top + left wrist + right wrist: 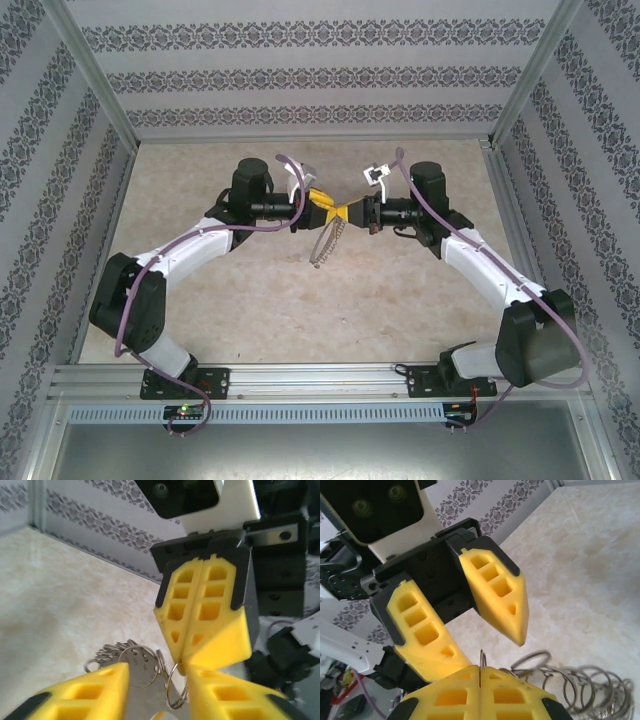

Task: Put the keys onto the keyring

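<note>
Patterned wallpaper walls [300,80] box everything in, with a beige marbled counter [300,310] below the right hand [480,677]. That hand's clamped fully closed on the keyring [572,685] wire, I'd guess to hold it steady midair. Nose to nose with the right hand, the left hand [492,647] is partly open, gripping nothing. The keyring's jingly bunch dangles just under the right hand.

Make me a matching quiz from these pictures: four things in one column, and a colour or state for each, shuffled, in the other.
Things:
1. left gripper
2. right gripper
3. keyring
4. table

Colours or states:
A. silvery loops
B. beige, marbled
C. fingers apart
D. shut on thin metal

Pairs: 1-C, 2-D, 3-A, 4-B
</note>
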{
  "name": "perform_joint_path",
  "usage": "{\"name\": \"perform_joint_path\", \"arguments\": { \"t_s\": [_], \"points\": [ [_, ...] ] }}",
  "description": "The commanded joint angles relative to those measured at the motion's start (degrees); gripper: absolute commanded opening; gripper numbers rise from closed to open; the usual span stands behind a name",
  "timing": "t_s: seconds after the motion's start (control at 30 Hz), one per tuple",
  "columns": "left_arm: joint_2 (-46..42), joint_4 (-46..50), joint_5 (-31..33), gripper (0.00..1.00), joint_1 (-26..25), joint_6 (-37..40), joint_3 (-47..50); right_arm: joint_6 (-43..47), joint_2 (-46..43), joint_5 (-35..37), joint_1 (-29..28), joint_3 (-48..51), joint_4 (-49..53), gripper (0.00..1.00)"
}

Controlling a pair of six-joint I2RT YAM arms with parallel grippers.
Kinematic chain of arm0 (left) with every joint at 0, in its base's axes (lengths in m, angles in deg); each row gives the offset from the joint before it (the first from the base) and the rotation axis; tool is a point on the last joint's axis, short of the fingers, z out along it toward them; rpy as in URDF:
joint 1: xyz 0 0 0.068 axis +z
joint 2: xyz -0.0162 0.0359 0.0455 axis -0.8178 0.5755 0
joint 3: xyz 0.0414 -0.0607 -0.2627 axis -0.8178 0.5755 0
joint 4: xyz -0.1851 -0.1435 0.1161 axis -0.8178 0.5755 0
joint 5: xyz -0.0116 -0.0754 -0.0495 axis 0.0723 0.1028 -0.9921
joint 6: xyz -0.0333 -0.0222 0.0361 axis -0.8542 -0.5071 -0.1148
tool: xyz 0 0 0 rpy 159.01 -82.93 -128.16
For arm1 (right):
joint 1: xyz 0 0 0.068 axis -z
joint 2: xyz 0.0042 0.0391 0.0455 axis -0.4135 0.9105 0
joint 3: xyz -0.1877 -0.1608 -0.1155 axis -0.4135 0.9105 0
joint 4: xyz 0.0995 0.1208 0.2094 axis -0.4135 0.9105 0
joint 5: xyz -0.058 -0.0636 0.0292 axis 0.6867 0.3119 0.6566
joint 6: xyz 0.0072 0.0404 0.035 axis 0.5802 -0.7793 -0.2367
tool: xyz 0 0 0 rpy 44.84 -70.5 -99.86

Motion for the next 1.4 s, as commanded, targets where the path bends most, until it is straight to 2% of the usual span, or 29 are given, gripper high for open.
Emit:
{"name": "perform_joint_path", "arguments": {
  "t_s": [0.0,0.07,0.1,0.23,0.33,0.47,0.53,0.63,0.7,0.8,0.87,0.93,1.0,1.17,1.37],
  "points": [
    [-4.32,-0.04,2.98,0.65,0.28,0.62,-1.25,10.89,2.17,2.97,-0.70,-8.93,15.16,0.00],
    [-6.10,2.49,5.75,0.92,0.49,1.77,-2.02,15.05,4.02,5.05,-0.68,-13.85,22.20,0.00],
    [-7.27,4.08,7.76,1.00,0.55,2.60,-2.45,17.14,5.17,5.58,-0.66,-16.60,25.59,0.00],
    [-11.30,8.24,19.28,1.00,0.77,4.08,-3.16,24.47,10.11,7.90,-1.30,-27.26,38.52,0.00],
    [-12.46,11.11,25.61,1.00,1.27,6.72,-4.27,30.25,14.34,9.75,-2.10,-36.06,48.85,0.00],
    [-10.29,18.99,26.43,1.00,3.42,11.14,-10.49,37.80,22.04,14.87,-4.02,-48.96,64.37,0.00],
    [-9.31,19.85,27.13,1.00,4.16,12.80,-11.98,40.85,26.54,18.48,-5.42,-55.92,71.76,0.00],
    [-7.57,21.86,24.47,1.00,5.77,14.10,-14.61,43.50,33.19,25.13,-7.36,-64.96,80.79,0.00],
    [-5.45,25.77,20.97,0.96,7.57,14.17,-17.63,44.43,35.77,27.30,-8.03,-68.01,83.61,0.00],
    [-2.85,29.66,10.31,0.85,10.88,14.04,-20.06,44.75,36.50,27.27,-8.32,-68.24,83.36,0.00],
    [-1.87,31.91,3.69,0.82,12.32,15.20,-20.51,45.12,36.30,27.00,-8.41,-68.41,83.19,0.00],
    [-1.20,34.74,-0.18,0.78,12.84,17.46,-20.95,45.44,35.92,26.89,-8.49,-69.05,83.61,0.00],
    [-0.63,37.65,-2.38,0.77,12.93,19.65,-21.23,45.90,35.21,26.39,-8.49,-69.43,83.67,0.00],
    [2.85,45.22,-8.91,0.66,13.00,23.63,-22.89,46.42,33.86,25.70,-8.63,-70.30,83.52,0.00],
    [4.78,44.33,-11.59,0.63,12.38,22.94,-21.96,47.05,34.30,25.33,-9.02,-74.27,83.69,0.00]
  ]
}}
